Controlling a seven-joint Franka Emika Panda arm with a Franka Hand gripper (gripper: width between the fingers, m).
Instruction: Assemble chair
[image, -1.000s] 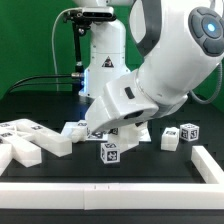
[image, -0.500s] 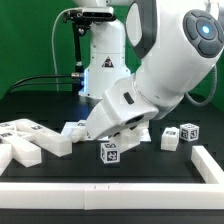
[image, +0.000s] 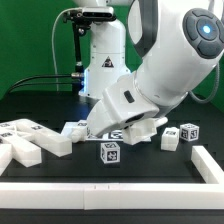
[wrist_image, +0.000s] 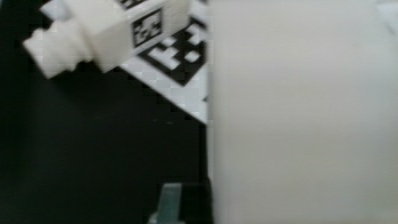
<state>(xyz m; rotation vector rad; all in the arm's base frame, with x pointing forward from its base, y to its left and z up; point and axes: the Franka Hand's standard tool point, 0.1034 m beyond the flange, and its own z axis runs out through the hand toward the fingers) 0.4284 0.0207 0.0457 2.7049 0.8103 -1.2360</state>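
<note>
The gripper (image: 118, 126) has closed on a white chair slab (image: 145, 131) behind the tagged block (image: 111, 151); seemingly a pick-up, needing a lift next.

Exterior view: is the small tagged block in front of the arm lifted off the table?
No, the block rests flat on the black table.

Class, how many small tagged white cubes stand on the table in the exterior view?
2: front cube in front of the arm; right cube at the exterior view's right. The arm may hide others.
</note>
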